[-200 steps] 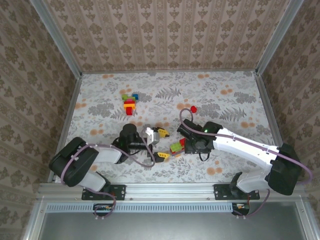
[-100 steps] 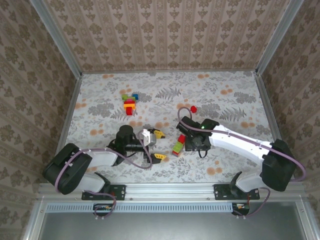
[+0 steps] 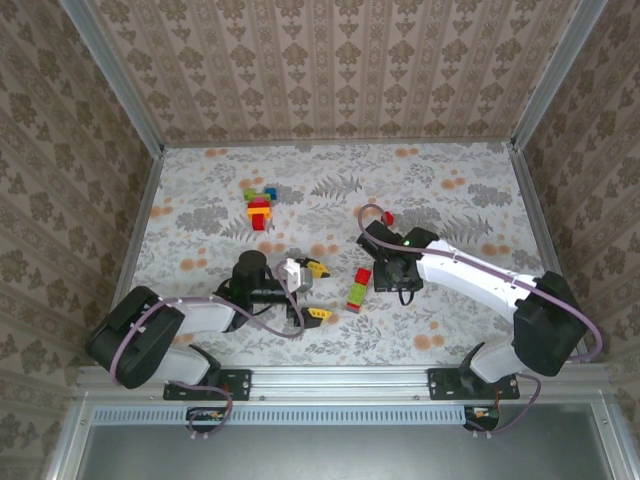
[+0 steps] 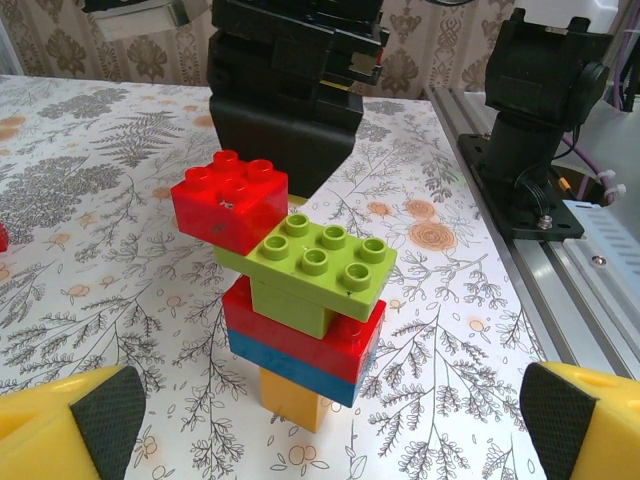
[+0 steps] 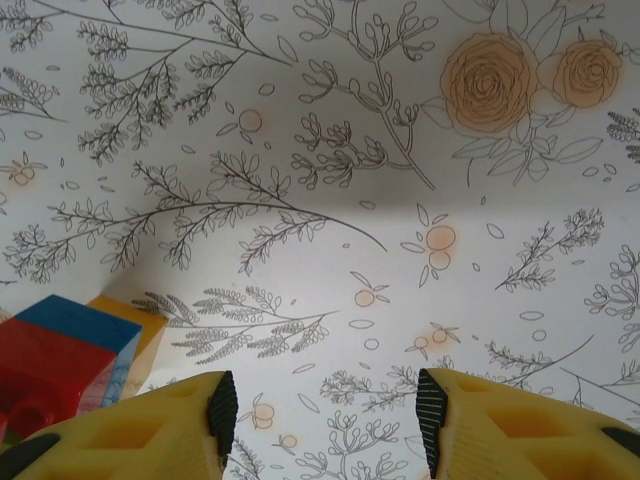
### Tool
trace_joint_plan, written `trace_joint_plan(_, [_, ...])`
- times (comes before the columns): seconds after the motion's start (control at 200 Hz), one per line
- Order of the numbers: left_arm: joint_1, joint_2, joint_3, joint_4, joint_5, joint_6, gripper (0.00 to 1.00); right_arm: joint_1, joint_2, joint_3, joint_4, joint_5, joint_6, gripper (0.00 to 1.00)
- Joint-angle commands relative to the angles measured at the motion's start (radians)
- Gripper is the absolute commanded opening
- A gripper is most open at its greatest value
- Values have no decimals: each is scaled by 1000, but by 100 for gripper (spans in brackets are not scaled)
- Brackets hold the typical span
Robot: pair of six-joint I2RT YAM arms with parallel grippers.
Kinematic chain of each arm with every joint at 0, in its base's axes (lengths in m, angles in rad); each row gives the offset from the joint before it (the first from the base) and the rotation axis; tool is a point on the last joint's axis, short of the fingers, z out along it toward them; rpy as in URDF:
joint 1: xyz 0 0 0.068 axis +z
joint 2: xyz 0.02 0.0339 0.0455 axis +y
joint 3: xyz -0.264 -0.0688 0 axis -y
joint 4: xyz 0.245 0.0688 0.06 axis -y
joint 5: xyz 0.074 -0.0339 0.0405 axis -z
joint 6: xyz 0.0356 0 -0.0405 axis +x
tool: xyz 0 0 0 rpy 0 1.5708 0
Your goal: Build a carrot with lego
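While my right gripper [image 5: 326, 410] hangs half spread over bare table [image 5: 330, 150], gripping nothing, the upright stack of red, green, blue and orange lego bricks [image 3: 356, 290] stands just beside it, outside its fingers. My left gripper [image 3: 322, 290], spread wide and empty, faces the stack squarely, so it looks better placed.

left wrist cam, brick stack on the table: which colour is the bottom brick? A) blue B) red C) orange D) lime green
C: the orange brick stands on the table at the foot of the stack, directly under the blue brick.
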Motion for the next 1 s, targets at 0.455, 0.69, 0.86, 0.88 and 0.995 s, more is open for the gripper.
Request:
trace_joint_plan(0.455, [5, 24, 19, -27, 17, 34, 100, -47, 141, 115, 56, 2, -86, 53])
trace_joint_plan(0.69, [5, 41, 28, -36, 19, 36, 100, -53, 190, 164, 69, -19, -114, 53])
trace_joint_plan(0.86, [5, 45, 31, -39, 16, 40, 100, -51, 202, 183, 74, -30, -129, 53])
trace_joint_plan(0.88, [5, 47, 32, -39, 15, 38, 100, -51, 202, 186, 76, -31, -131, 53])
trace_joint_plan(0.995, [5, 53, 39, -44, 16, 40, 100, -53, 214, 198, 82, -29, -149, 53])
